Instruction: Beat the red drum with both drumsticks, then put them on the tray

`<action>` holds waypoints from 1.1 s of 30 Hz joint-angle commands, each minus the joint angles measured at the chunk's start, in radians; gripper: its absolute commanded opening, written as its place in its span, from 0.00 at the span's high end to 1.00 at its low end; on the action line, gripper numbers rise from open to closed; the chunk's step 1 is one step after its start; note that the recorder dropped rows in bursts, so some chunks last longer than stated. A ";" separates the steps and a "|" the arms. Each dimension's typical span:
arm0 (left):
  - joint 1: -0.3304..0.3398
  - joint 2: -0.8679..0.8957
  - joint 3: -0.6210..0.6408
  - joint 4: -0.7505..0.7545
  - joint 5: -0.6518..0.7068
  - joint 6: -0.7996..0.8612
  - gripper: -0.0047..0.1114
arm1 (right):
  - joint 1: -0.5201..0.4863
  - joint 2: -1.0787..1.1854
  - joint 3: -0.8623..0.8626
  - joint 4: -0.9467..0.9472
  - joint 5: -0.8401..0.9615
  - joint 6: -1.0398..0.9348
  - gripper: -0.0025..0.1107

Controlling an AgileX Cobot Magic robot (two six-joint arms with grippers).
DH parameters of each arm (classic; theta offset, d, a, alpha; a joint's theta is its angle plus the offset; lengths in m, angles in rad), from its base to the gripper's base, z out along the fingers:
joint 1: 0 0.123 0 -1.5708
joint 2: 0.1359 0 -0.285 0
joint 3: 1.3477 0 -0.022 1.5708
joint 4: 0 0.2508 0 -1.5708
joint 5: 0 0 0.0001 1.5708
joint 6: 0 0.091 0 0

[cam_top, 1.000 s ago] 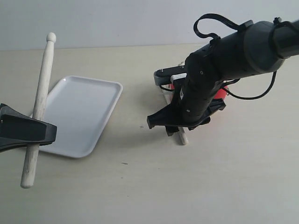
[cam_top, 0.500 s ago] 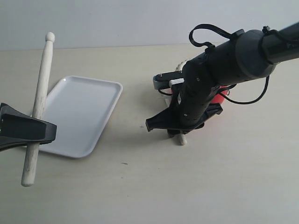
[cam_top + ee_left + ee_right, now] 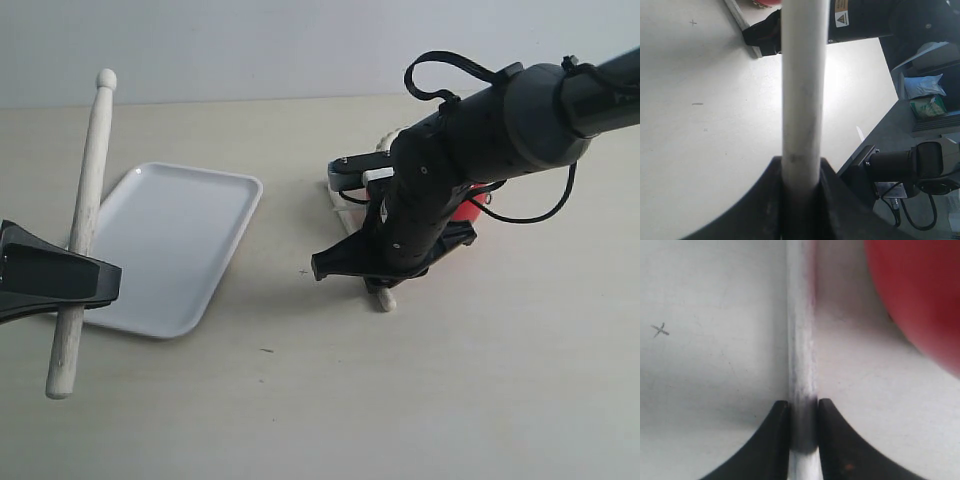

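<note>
Right jaws have closed on a drumstick (image 3: 801, 340) — left's drumstick (image 3: 88, 200) unmoved.

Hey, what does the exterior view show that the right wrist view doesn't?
Only the exterior view shows the tray, the left gripper holding the left drumstick tip up, and the right arm from outside. Only the right wrist view shows the right gripper closed against both sides of the right drumstick, which lies on the table. Both show that stick, the red drum beside it, and the table.
</note>
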 commanded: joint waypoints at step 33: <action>-0.003 -0.001 -0.030 0.153 -0.029 -0.144 0.96 | -0.004 -0.669 0.001 -0.002 0.379 -0.113 0.98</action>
